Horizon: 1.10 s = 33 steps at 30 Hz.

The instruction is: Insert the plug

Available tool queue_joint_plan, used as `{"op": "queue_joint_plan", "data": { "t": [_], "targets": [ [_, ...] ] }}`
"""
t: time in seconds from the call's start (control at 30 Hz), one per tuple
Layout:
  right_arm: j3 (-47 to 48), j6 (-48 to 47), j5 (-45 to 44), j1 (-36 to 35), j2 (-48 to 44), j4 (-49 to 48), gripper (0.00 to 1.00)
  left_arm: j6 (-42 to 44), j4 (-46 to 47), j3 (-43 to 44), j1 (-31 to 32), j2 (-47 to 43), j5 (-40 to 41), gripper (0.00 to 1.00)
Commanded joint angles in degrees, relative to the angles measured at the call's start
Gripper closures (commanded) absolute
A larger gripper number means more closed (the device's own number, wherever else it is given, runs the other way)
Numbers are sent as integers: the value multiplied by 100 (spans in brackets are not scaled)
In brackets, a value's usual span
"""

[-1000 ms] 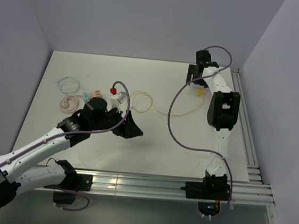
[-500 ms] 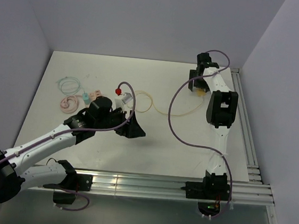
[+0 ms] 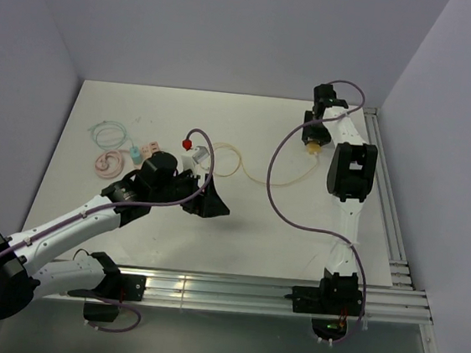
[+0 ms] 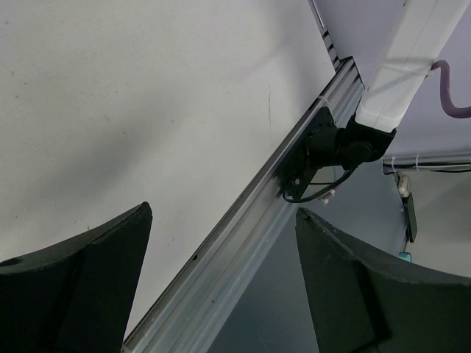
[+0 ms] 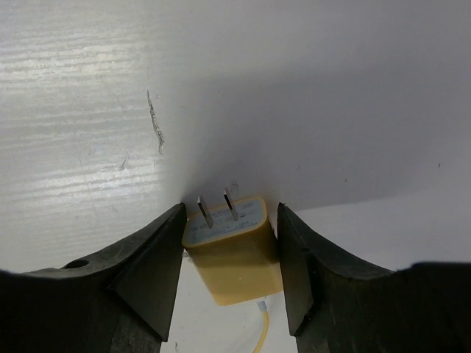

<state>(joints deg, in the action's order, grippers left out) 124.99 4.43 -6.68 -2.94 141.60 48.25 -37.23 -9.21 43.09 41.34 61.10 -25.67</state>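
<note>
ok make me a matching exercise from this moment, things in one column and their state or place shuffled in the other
Things
1. left tool
2. right tool
3. yellow plug
4. green cable coil

States or places
A. lying on the left part of the table
B. fingers against both sides of the plug
C. open, nothing between its fingers
D. two metal prongs showing

Pairs: 1-C, 2-B, 3-D, 4-A
</note>
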Motion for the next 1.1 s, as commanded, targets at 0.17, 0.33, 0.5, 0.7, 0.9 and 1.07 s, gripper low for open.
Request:
{"op": "queue_joint_plan", "data": {
  "t": [0.17, 0.33, 0.5, 0.7, 0.9, 1.07],
  "targets": [
    [-247, 190, 833, 30, -317, 132, 76, -135, 139, 174, 23, -256, -61, 17],
    [-404, 427, 1151, 39, -492, 185, 80, -232, 104, 68, 14, -441, 9, 17],
    [-774, 533, 1880, 48, -818, 150, 68, -241, 86, 50, 14, -494, -52, 17],
    [-1687, 638, 1969, 39, -1389, -395, 40, -153, -80, 138, 23, -476, -87, 17],
    [-1907, 595, 1819, 39, -1477, -386, 33, -144, -55, 77, 32, -511, -78, 17],
    [-2329, 560, 1547, -5, -1714, -474, 31, -214, 69, -2, 23, -485, -149, 17]
  ]
}}
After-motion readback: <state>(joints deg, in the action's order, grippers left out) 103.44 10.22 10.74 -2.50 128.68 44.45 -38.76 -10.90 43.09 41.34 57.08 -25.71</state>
